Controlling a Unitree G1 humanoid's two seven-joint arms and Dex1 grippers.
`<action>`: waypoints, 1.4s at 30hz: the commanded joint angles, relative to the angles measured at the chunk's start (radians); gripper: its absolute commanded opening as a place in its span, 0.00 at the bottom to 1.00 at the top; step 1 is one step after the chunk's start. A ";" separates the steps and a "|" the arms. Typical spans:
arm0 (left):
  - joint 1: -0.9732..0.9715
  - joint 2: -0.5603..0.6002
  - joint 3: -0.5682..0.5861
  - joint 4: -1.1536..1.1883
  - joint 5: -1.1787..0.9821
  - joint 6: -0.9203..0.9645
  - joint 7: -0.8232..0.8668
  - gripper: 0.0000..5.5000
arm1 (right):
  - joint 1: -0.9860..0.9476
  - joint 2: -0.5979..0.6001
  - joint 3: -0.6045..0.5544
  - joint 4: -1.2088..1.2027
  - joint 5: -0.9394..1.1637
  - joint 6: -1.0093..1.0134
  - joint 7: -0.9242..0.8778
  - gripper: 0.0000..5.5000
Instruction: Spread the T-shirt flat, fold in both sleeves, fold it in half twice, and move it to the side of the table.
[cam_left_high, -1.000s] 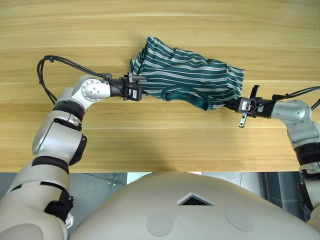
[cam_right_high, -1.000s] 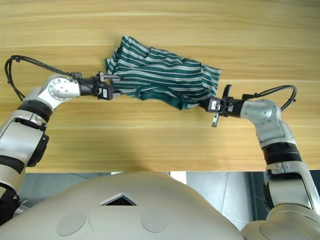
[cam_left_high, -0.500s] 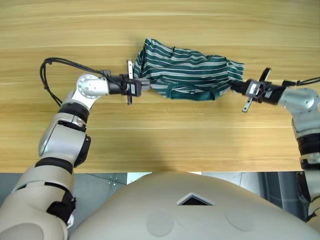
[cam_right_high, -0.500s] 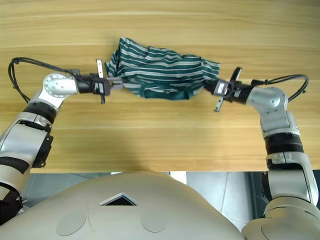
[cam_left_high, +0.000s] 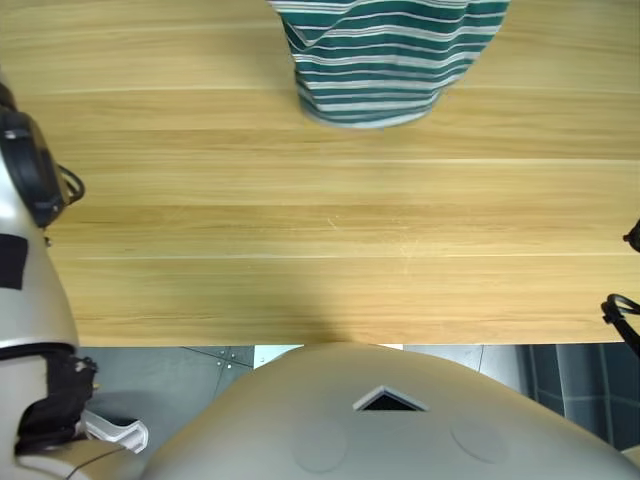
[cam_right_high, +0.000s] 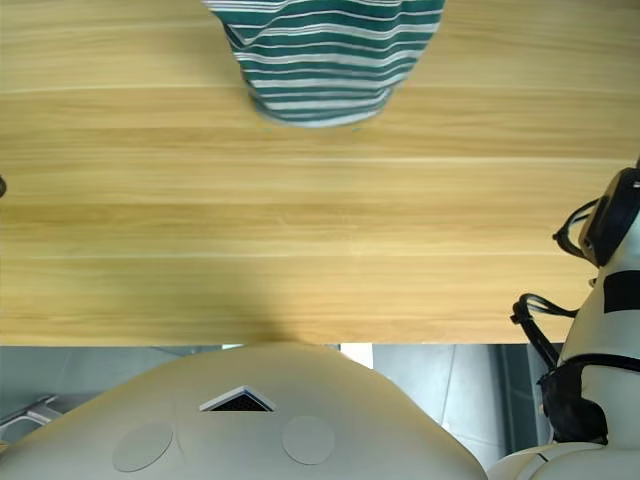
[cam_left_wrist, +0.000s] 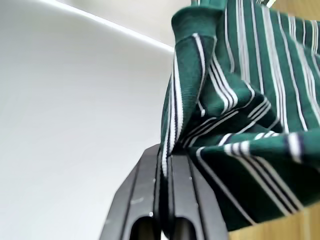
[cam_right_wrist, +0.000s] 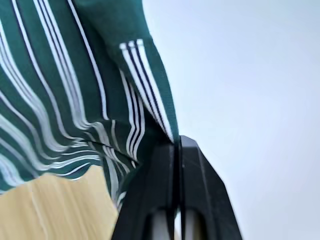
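Shirt (cam_left_high: 385, 60) hung over the far part of the table (cam_left_high: 300, 220); we couldn't tell whether its hem touched the wood. Left gripper (cam_left_wrist: 164, 157) and right gripper (cam_right_wrist: 176, 147) were each pinched tight on a shirt edge. We judged it not yet spread flat; sleeve folds, both halvings and the side move remained. The head views cut off the shirt's upper part.

Bright, even light on the table (cam_left_high: 200, 200), pale glare behind the T-shirt (cam_left_wrist: 240, 100).
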 joint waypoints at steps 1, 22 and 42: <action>0.407 0.140 0.018 -0.383 -0.319 0.109 -0.378 0.00 | 0.508 -0.120 -0.108 -0.521 0.369 0.096 0.298 0.00; 0.855 0.262 0.549 -1.233 -1.228 0.719 -0.525 0.37 | 0.891 -0.154 -0.569 -1.045 1.059 0.487 0.626 0.00; 0.605 -0.345 0.017 -0.490 -0.233 0.359 -0.199 0.78 | 0.196 0.153 -0.086 -0.518 0.240 0.348 0.132 0.00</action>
